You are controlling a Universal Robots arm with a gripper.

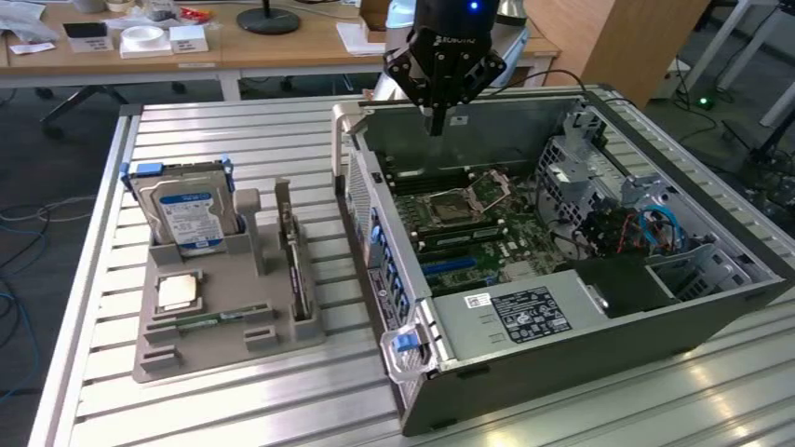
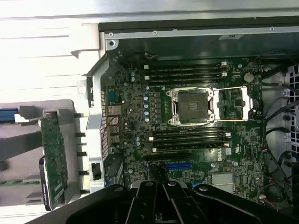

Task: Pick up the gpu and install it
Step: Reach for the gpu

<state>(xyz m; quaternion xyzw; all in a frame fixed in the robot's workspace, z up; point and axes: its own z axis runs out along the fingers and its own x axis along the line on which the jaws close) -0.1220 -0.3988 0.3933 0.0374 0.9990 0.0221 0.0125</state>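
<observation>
- Above the open computer case, your gripper is hovering with its fingers pressed together, gripping nothing.
- You are seeing the gpu standing on edge in the gray holder, beside 1 hard drive.

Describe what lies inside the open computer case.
A green motherboard with an open processor socket, memory slots, a blue card slot, and cables. The power supply covers whatever lies under it.

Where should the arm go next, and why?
Probably sideways toward the exterior view's left, over the grey holder: the gpu stands in it untouched, while the gripper hangs above the open computer case, holding nothing.
</observation>
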